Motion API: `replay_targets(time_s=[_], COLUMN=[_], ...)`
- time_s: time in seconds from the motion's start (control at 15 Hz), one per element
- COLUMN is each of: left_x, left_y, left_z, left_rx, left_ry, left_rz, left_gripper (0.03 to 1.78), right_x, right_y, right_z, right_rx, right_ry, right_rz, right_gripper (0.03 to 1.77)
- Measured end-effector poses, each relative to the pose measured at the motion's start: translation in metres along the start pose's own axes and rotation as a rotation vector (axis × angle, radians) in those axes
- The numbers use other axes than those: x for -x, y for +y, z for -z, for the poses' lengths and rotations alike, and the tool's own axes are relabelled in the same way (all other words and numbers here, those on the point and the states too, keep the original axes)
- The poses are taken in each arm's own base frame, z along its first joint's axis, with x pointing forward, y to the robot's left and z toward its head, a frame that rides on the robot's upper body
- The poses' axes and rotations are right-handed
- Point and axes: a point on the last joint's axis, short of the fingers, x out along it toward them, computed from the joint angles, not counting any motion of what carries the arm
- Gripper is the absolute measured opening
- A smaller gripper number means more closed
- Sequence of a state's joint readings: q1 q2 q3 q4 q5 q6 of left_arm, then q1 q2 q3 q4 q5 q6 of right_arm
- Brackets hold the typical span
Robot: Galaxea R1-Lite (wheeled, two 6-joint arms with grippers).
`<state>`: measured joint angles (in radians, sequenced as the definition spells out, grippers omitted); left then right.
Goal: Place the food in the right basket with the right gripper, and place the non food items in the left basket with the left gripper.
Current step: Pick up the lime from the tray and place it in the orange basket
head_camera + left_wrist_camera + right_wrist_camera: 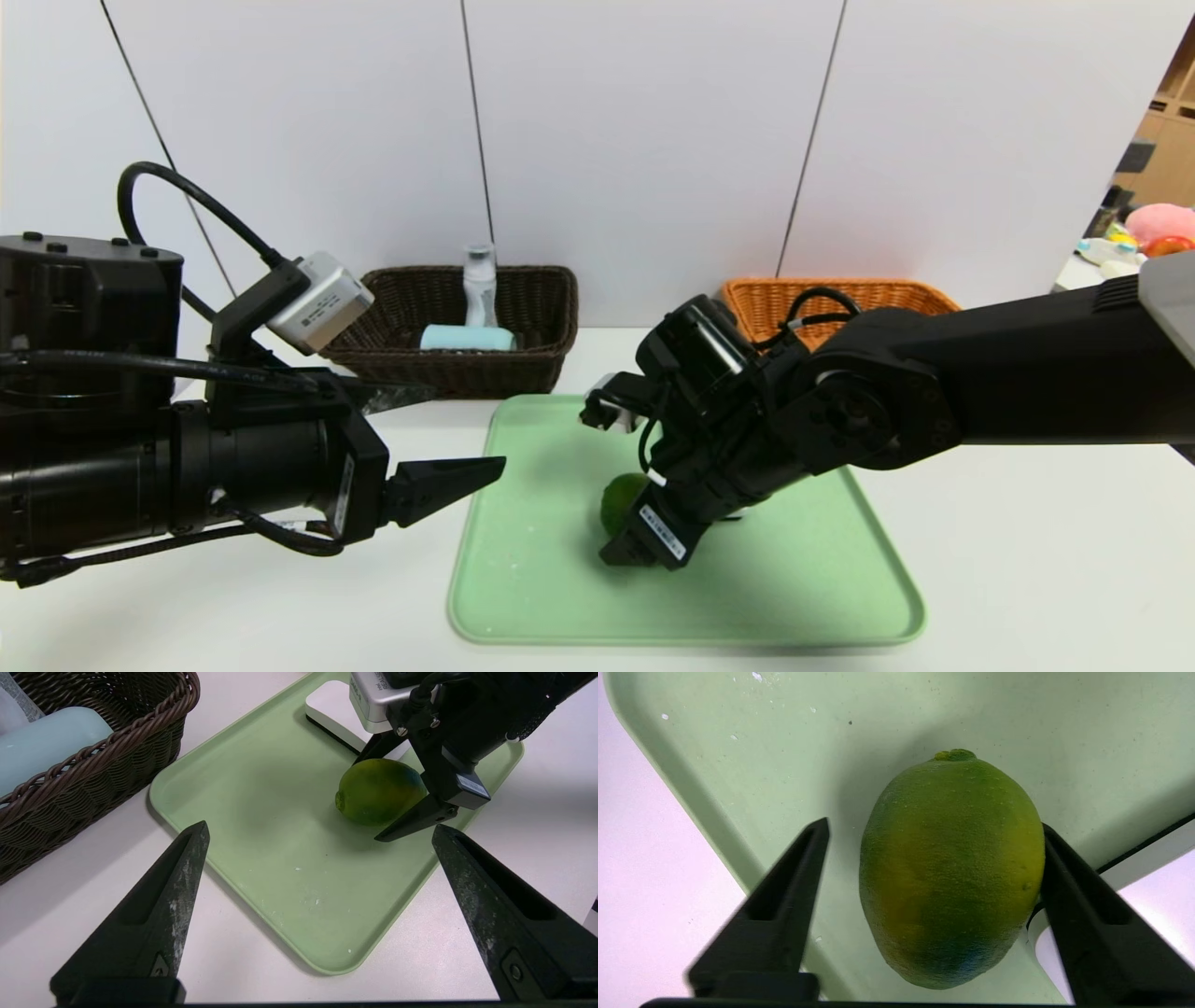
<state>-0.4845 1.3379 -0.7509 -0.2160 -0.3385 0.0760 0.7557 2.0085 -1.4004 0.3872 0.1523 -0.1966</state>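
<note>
Green glossy oval citrus fruit (950,872) lies on pale green plastic tray (560,597), between fingers of right hand (931,858); one finger touches it, other just clear, not clenched. Left hand (320,830) released, hovering beside tray.

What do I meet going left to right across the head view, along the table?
Left end effector → dark brown basket → green tray → lime → right end effector → orange basket.
</note>
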Motion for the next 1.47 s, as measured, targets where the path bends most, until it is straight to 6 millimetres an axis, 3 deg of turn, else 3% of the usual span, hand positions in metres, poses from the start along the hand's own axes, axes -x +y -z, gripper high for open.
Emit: replay_targets(time_s=[0.13, 0.4, 0.6, 1.0, 1.27, 1.47], left_x=[0.0, -0.001, 0.0, 0.001, 0.002, 0.002], left_y=[0.0, 0.0, 0.0, 0.0, 0.0, 0.0], left_z=[0.0, 0.001, 0.0, -0.002, -0.003, -0.004], left_rx=[0.0, 0.001, 0.0, -0.005, -0.007, -0.007], left_ry=[0.002, 0.004, 0.0, -0.01, -0.014, -0.015], left_rz=[0.001, -0.001, -0.001, 0.0, 0.0, -0.001], left_gripper=[1.69, 1.69, 1.69, 1.69, 1.69, 1.69], right_x=[-0.001, -0.003, 0.012, 0.083, 0.132, 0.153], right_y=[0.0, 0.001, -0.002, -0.024, -0.064, -0.088], right_z=[0.001, 0.0, -0.009, -0.028, -0.02, -0.007], right_rx=[0.0, -0.001, -0.017, -0.117, -0.216, -0.262], right_ry=[0.009, 0.019, -0.039, -0.262, -0.395, -0.494], right_rz=[0.006, 0.046, 0.062, 0.149, 0.276, 0.374], right_gripper=[1.05, 1.0, 1.0, 0.99, 0.99, 0.99])
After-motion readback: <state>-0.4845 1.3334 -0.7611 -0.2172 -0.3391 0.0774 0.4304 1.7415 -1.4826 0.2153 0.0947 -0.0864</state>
